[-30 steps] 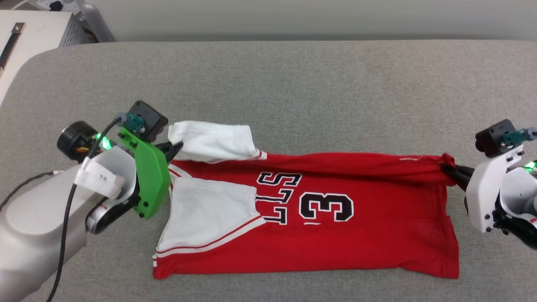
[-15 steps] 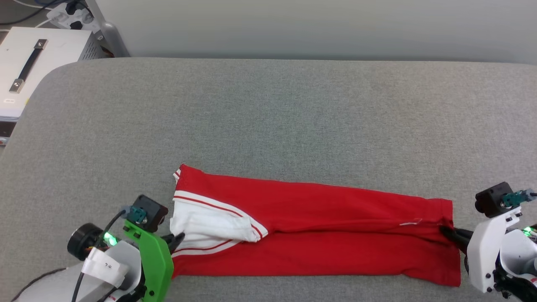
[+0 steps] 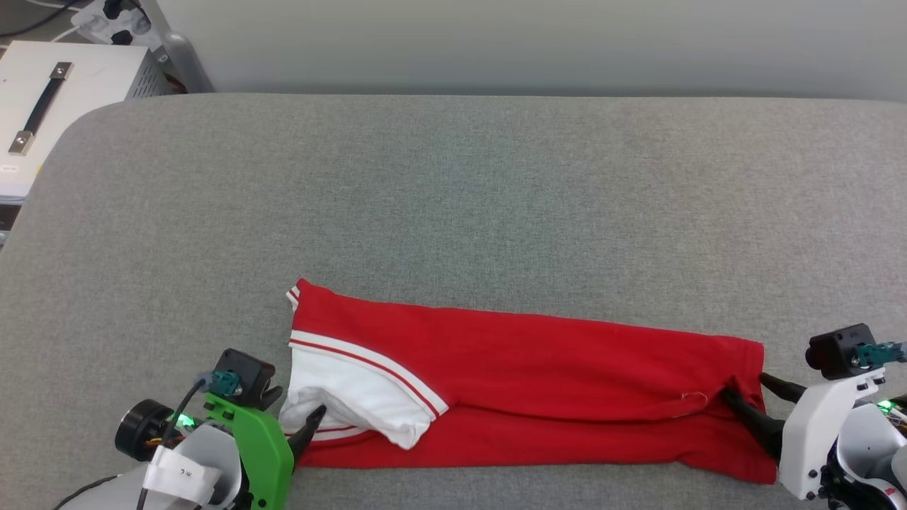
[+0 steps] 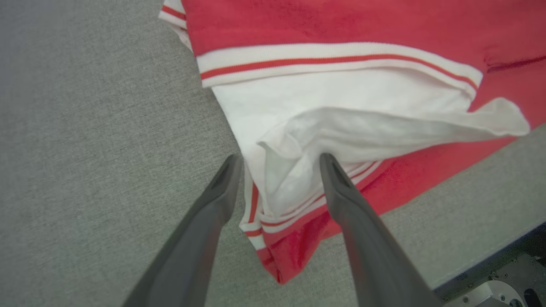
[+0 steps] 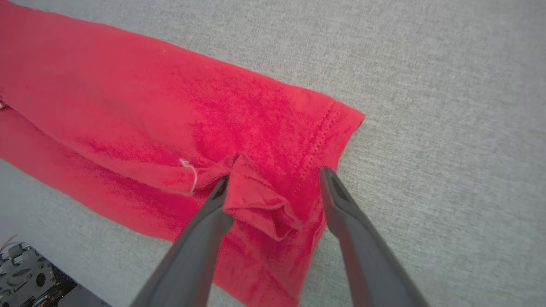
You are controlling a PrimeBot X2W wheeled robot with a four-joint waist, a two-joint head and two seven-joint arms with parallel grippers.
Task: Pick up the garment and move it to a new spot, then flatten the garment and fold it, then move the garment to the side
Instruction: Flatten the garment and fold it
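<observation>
The garment lies folded lengthwise into a long red band near the front edge of the grey table, its lettering hidden. A white sleeve with red-white trim rests on its left end. My left gripper is open at that end, and its fingers straddle the loose sleeve cloth in the left wrist view. My right gripper is open at the hem end. In the right wrist view a small raised pucker of red cloth sits between its fingers.
A white box with a black handle stands off the table's far left corner, with a power strip behind it. A pale wall runs along the back. The table's front edge lies just below the garment.
Both grippers were shut on the garment's ends and have opened, letting the cloth drop. Before that the far edge was drawn over to the near side, hiding the lettering. The camera also shifted.
</observation>
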